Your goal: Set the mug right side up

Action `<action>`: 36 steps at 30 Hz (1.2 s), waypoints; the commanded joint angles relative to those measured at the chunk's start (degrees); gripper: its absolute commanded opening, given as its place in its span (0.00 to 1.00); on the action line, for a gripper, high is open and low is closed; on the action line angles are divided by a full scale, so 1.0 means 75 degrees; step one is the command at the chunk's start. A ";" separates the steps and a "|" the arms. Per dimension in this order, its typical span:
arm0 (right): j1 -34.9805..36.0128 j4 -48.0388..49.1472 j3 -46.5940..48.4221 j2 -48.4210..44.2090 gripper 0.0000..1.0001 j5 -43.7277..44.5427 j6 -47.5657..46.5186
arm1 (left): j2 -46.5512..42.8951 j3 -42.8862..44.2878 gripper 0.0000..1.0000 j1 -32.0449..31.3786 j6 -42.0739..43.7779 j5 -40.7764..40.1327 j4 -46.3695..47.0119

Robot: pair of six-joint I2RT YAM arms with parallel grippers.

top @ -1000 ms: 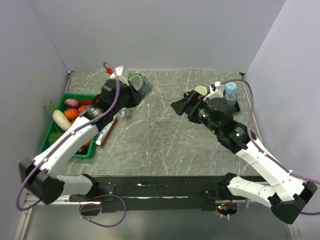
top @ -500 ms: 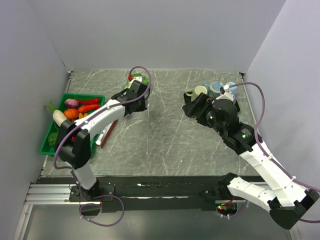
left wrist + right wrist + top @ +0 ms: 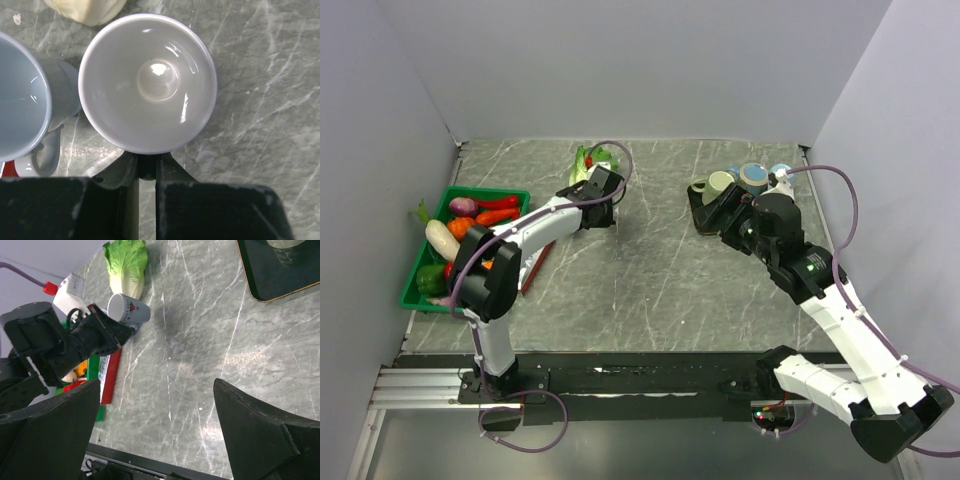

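The left claw (image 3: 146, 167) is narrow, its fingers (image 3: 125, 172) pinching the rim of the mug (image 3: 148, 82) at the mug's 6 o'clock. In the left wrist view the mug's mouth faces the camera, showing its glossy white inside, with the grey marbled counter (image 3: 260, 100) around it. I cannot tell whether its base rests on the counter. A second mug (image 3: 20, 90), pale blue with its handle toward 6 o'clock, sits just beside it at 9 o'clock, and a lettuce (image 3: 85, 10) lies close at 11 o'clock. From above, the left claw (image 3: 605, 200) is at about 11 o'clock on the counter (image 3: 650, 260), just below the lettuce (image 3: 590, 158), and the arm hides the mug. The right claw (image 3: 156, 385) is spread wide and holds nothing. In the top view it (image 3: 715, 205) hangs at the near left edge of a black tray (image 3: 702, 212) at 1 o'clock, where some cups (image 3: 753, 175) stand. A green bin (image 3: 420, 275) of vegetables sits at 9 o'clock.
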 commanded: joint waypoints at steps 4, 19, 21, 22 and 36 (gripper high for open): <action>-0.0178 0.0031 -0.0061 0.0068 1.00 -0.0192 -0.0044 | 0.0167 -0.0219 0.01 0.0137 0.0247 -0.0103 0.0582; -0.0494 -0.0367 0.0150 0.0314 1.00 -0.0439 -0.0056 | 0.0156 -0.0911 0.57 0.0160 0.0411 0.0108 0.1052; -0.0529 -0.0507 0.0209 0.0408 1.00 -0.0369 -0.0056 | 0.0062 -0.0946 0.72 0.0160 0.0412 0.0096 0.1052; -0.0564 -0.0612 0.0267 0.0443 1.00 -0.0322 -0.0068 | -0.0054 -0.0970 0.75 0.0160 0.0423 0.0096 0.1040; -0.1724 -0.0883 0.0736 0.1087 1.00 0.0041 -0.1109 | -0.3005 -0.1075 0.96 0.0102 -0.0291 0.1796 0.0162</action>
